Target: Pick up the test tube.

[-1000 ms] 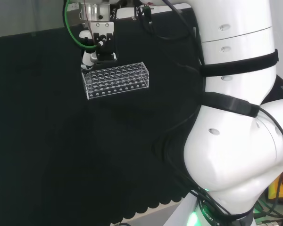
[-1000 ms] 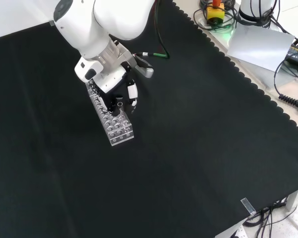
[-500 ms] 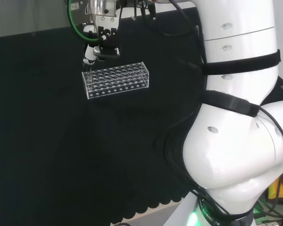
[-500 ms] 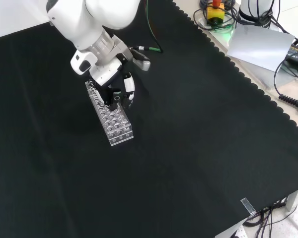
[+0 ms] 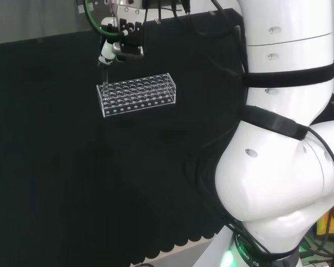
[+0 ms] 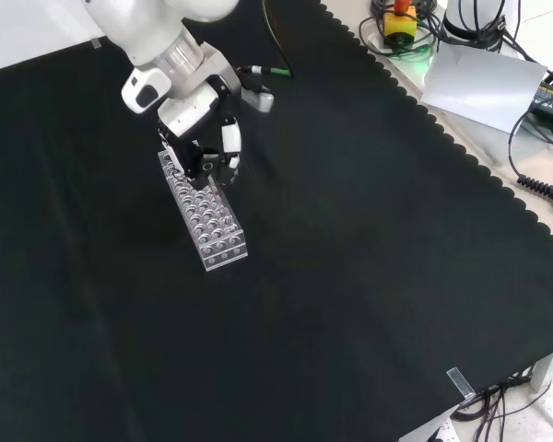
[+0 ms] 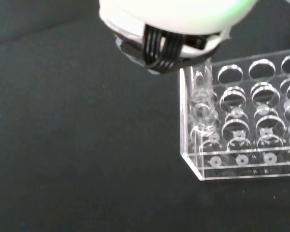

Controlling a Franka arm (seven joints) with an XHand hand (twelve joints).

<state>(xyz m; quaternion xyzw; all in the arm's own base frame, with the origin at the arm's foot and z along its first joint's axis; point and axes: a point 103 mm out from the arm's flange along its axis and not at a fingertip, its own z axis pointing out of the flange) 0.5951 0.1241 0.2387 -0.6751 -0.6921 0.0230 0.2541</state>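
A clear test tube hangs upright from my hand, with its rounded lower end just above the corner hole of the clear plastic rack. In the head view the hand sits above the left end of the rack, its fingers curled round the tube's top, and the tube shows as a thin line beneath it. The front view has the hand over the far end of the rack, which lies on the black cloth. The rack's other holes look empty.
My own white arm links take up the right of the head view. Past the cloth's scalloped edge in the front view lie cables, a yellow box with a red button and a grey sheet.
The hand has risen from the rack's end with the test tube in its fingers, drawing the tube up out of the corner hole. The rack has stayed in place.
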